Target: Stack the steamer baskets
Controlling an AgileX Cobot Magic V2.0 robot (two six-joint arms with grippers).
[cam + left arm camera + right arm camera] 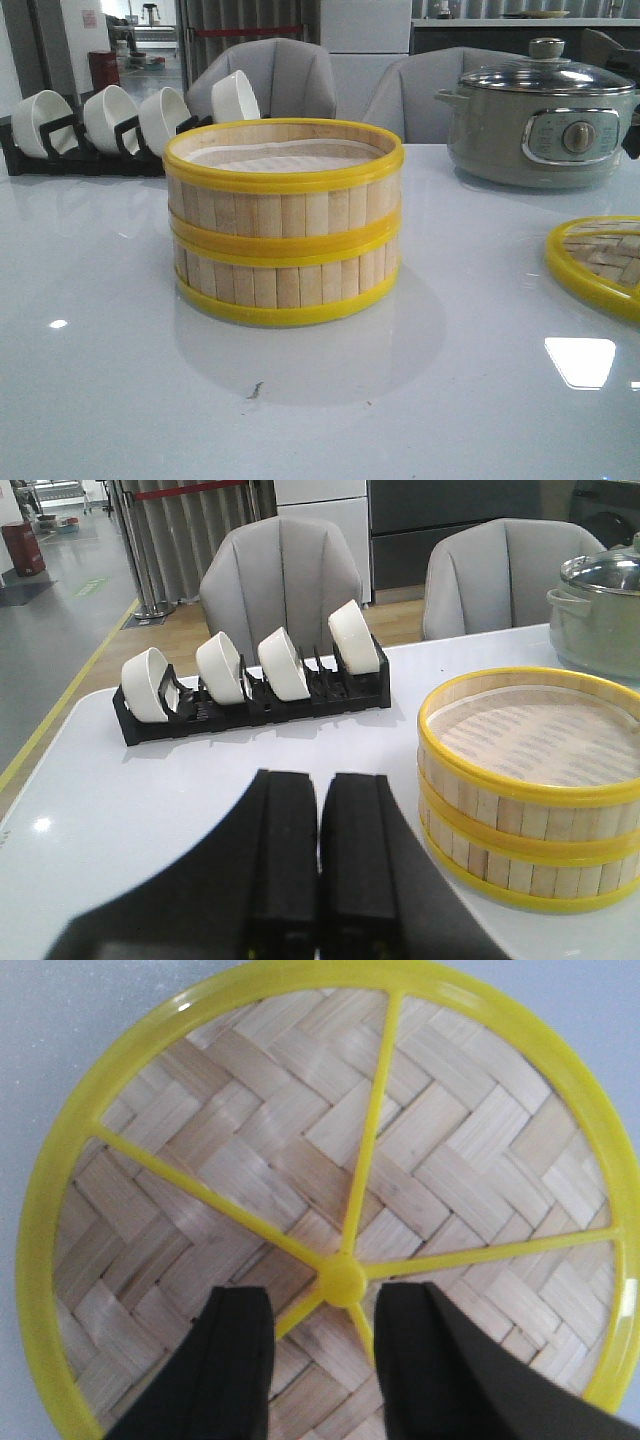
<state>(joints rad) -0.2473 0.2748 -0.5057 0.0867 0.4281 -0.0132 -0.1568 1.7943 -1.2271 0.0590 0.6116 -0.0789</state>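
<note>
The two steamer baskets stand stacked in the middle of the white table, the upper basket (pixel 284 170) on the lower basket (pixel 284 285). The whitish liner shows inside the upper one. The stack also shows in the left wrist view (pixel 530 790). My left gripper (pixel 320 810) is shut and empty, above the table to the left of the stack. My right gripper (pixel 325 1310) is open, right above the woven bamboo steamer lid (pixel 250 1140), its fingers either side of the lid's yellow hub (pixel 343 1280). Only part of my right gripper shows in the front view.
The lid (pixel 600 262) lies flat at the table's right edge. A grey-green electric pot (pixel 540 115) with a glass lid stands at the back right. A black rack (pixel 90 150) with white bowls stands at the back left. Grey chairs are behind the table.
</note>
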